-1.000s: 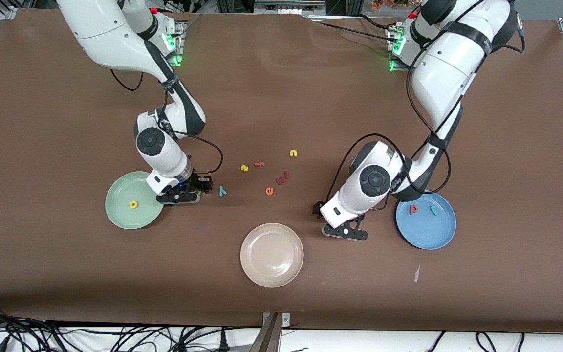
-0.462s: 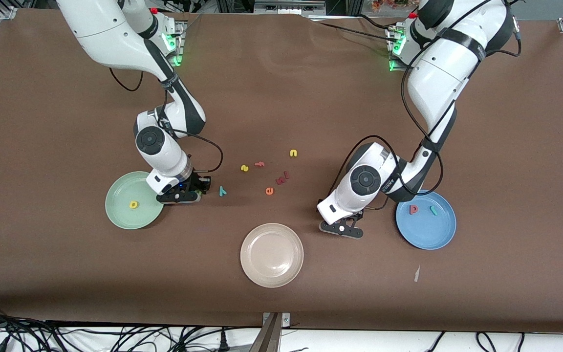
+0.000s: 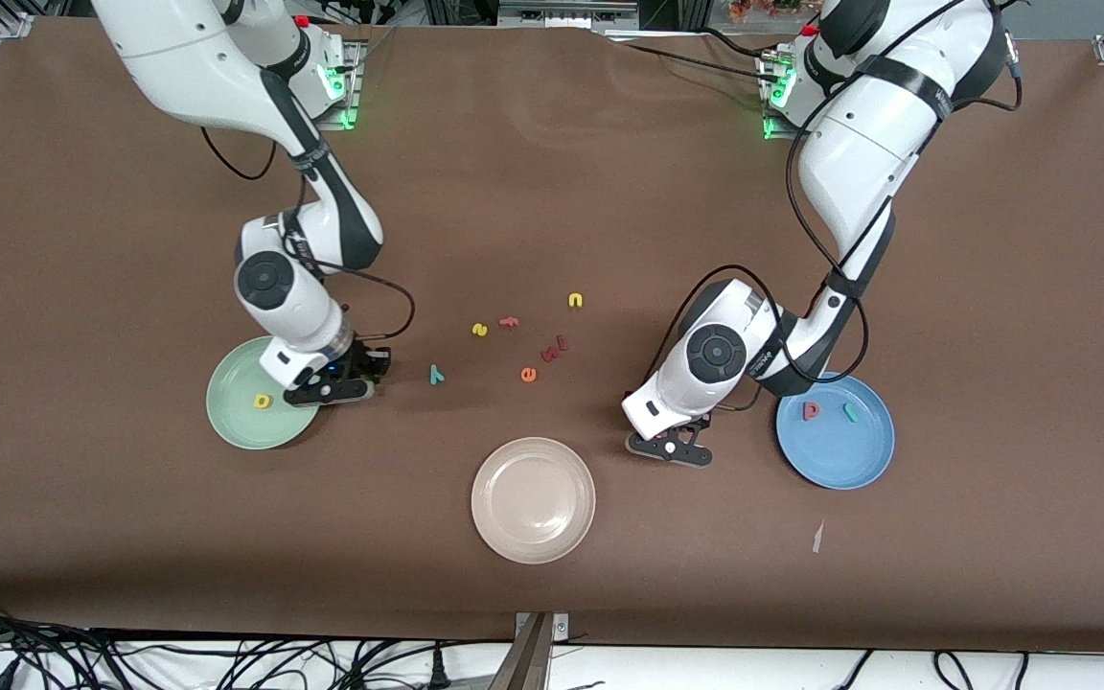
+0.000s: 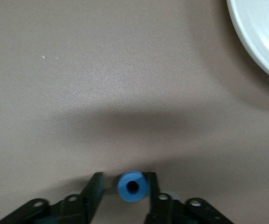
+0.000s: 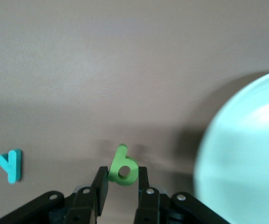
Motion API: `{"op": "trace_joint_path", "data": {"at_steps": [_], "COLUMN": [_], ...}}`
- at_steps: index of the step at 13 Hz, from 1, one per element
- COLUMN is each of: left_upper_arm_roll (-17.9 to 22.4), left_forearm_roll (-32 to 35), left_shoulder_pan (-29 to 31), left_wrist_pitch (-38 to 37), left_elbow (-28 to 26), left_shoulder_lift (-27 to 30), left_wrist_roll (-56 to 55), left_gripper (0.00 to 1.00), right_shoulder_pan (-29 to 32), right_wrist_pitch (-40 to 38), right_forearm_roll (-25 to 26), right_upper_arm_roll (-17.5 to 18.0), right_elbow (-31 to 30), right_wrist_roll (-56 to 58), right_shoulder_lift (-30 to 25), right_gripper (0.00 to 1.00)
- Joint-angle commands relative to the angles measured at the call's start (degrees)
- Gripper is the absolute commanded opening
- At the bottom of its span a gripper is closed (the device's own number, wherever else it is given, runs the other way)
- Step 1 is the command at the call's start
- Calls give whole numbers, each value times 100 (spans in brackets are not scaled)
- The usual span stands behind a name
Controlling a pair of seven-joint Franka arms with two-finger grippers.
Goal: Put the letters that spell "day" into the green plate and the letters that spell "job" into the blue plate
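Observation:
My right gripper (image 3: 327, 391) hangs low at the rim of the green plate (image 3: 231, 426), shut on a green letter (image 5: 122, 169) pinched between its fingers (image 5: 121, 175). A yellow letter (image 3: 264, 401) lies in that plate (image 5: 246, 154). The teal y (image 3: 436, 374) lies on the table beside it, also seen from the right wrist (image 5: 9, 165). My left gripper (image 3: 672, 450) is low over the table between the beige plate and the blue plate (image 3: 839, 465). Its fingers (image 4: 123, 179) stand round the blue ring "o" (image 4: 132, 186), one touching it, the other a small gap away. A red letter (image 3: 811, 410) and a teal j (image 3: 850, 412) lie in the blue plate.
A beige plate (image 3: 490, 479) sits nearer the front camera at mid-table; its rim (image 4: 260, 37) shows in the left wrist view. Loose letters lie mid-table: yellow s (image 3: 479, 330), pink f (image 3: 509, 322), yellow n (image 3: 575, 300), orange e (image 3: 528, 375), dark red pieces (image 3: 552, 350).
My right gripper closed on the green letter and carried it toward the green plate. My left gripper's fingers narrowed round the blue ring and the hand shifted slightly.

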State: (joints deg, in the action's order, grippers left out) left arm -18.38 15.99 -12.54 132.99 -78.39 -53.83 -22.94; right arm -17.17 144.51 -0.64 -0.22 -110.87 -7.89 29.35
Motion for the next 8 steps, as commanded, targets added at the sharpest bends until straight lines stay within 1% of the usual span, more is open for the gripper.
{"op": "trace_joint_path", "data": {"at_steps": [1, 2, 3, 5, 6, 7, 8], "left_upper_arm_roll": [28, 28, 36, 28, 28, 28, 28], "left_forearm_roll": [194, 194, 194, 185, 185, 194, 194], "left_shoulder_pan": [-47, -47, -38, 58, 111, 225, 339], "left_wrist_pitch": [60, 51, 34, -185, -464, -754, -1001], "left_elbow": [-36, -44, -44, -44, -36, -9, -18], "left_shoulder_lift": [-14, -5, 4, 108, 222, 336, 459], "left_wrist_roll": [-88, -88, -79, -87, -79, -53, -18], "left_gripper": [15, 7, 0, 0, 0, 0, 0], "right_shoulder_pan": [503, 652, 828, 1005, 997, 971, 962], "right_wrist_pitch": [-624, -625, -625, -582, -607, -608, -573], "right_forearm_roll": [73, 73, 73, 29, -15, 2, 28], "right_upper_arm_roll": [57, 57, 57, 57, 83, 188, 398], "right_elbow": [65, 56, 22, -14, -5, 3, 21], "right_wrist_roll": [882, 1199, 1463, 1493, 1353, 969, 539], "right_shoulder_lift": [-438, -465, -457, -386, -386, -395, -369], "right_gripper": [21, 22, 28, 84, 88, 90, 90]}}
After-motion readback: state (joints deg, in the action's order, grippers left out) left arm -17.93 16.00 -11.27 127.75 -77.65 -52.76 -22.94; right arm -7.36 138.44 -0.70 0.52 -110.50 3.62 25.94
